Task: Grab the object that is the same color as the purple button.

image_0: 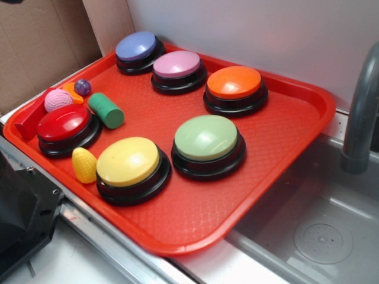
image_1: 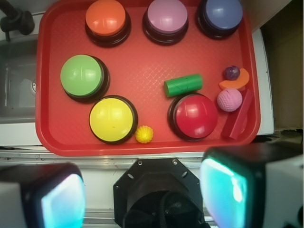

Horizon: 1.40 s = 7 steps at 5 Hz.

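The object, a small glossy dark purple ball (image_0: pixel 83 87) (image_1: pixel 232 72), lies at the tray's left corner, touching an orange curved piece (image_0: pixel 73 92) (image_1: pixel 236 81). A pink dimpled ball (image_0: pixel 58 100) (image_1: pixel 229 99) sits beside them. The purple button (image_0: pixel 177 64) (image_1: pixel 166 15) stands in the tray's back row. My gripper (image_1: pixel 142 194) is open, its fingers (image_1: pixel 227 190) spread wide. It hangs high above the robot's black base, off the tray's near edge and far from the ball. Nothing is between the fingers. The exterior view does not show the gripper.
On the red tray (image_0: pixel 308 106) (image_1: pixel 47 137) stand blue-violet (image_0: pixel 136 46), orange (image_0: pixel 234 83), green (image_0: pixel 206 138), yellow (image_0: pixel 128 162) and red (image_0: pixel 63 123) buttons. A green cylinder (image_0: pixel 106 110), yellow corn piece (image_0: pixel 84 164) and red block (image_1: pixel 238 118) lie loose. A sink (image_0: pixel 320 236) and faucet (image_0: pixel 361 112) are at the right.
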Each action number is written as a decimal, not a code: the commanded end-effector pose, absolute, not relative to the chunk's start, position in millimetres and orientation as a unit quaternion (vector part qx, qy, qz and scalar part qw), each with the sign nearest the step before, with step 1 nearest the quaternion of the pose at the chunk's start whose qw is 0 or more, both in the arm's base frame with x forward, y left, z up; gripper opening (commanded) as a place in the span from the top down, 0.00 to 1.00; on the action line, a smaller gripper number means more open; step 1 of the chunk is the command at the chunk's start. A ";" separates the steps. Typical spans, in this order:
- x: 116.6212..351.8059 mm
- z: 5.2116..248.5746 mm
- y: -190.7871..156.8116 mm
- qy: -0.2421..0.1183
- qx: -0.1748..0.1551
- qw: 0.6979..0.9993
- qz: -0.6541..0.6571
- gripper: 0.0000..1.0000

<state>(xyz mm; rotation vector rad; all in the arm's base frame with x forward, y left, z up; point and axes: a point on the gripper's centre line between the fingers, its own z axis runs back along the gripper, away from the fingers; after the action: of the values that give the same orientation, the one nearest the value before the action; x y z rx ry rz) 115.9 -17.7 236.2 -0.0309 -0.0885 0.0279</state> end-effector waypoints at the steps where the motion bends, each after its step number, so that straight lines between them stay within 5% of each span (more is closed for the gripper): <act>1: 115.9 236.2 -17.7 -0.044 -0.015 0.999 0.014 0.00; 3: 135.2 210.6 34.1 -0.068 -0.008 0.996 -0.061 0.00; 5: 169.3 166.9 94.7 -0.044 0.019 0.993 -0.110 0.00; 7: 205.0 115.5 149.5 -0.060 0.046 0.992 -0.105 0.00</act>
<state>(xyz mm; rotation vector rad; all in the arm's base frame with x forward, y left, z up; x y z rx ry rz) 198.2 139.7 101.8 0.0507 -0.0805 -0.2106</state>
